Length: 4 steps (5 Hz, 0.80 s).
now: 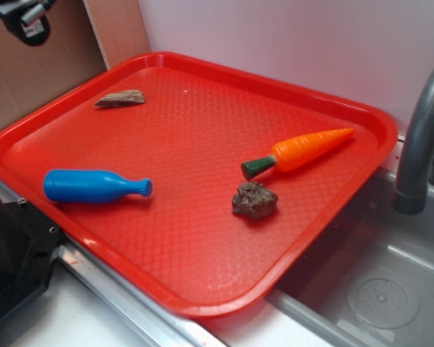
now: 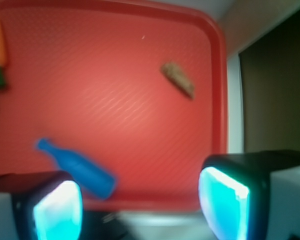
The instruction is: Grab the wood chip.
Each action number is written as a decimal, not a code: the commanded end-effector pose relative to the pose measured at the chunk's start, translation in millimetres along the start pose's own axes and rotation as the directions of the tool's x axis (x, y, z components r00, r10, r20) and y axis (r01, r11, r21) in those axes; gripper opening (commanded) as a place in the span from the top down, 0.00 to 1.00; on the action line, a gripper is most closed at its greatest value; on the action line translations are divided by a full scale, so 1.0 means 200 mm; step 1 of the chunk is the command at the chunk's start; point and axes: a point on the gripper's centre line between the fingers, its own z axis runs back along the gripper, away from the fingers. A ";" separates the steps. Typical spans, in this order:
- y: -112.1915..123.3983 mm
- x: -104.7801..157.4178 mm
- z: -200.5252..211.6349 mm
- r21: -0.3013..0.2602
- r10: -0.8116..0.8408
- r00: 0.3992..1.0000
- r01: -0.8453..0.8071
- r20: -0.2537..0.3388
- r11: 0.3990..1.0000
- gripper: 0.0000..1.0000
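Your wood chip [image 1: 121, 98] lies flat on the red tray [image 1: 202, 238], near its far left corner, a thin brown-grey sliver with rough grain, tapered at one end. Take the chip as your landmark: the tray's pebbled plastic floor spreads out from it, glossy at the raised rim. Nearer the camera from the chip lies a smooth blue bottle [image 1: 94, 186] on its side. Well to the chip's right lies an orange toy carrot [image 1: 300, 152] with a green stub, and just in front of that sits a lumpy dark-brown rock [image 1: 254, 200]. Beyond the tray's right edge you see a grey sink [image 1: 376, 282] and a curved faucet [image 1: 419, 137]. Your pincer [image 2: 140, 205] hangs well above the chip, fingers [image 2: 225, 200] spread wide, holding nothing.
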 end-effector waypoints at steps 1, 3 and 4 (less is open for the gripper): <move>0.16 0.33 -0.29 0.000 -0.249 0.968 0.249 0.042 0.969 0.00; 0.11 0.44 -0.54 0.036 -0.377 0.926 0.376 0.003 0.926 0.00; 0.19 0.48 -0.64 0.060 -0.445 0.895 0.445 0.001 0.894 0.00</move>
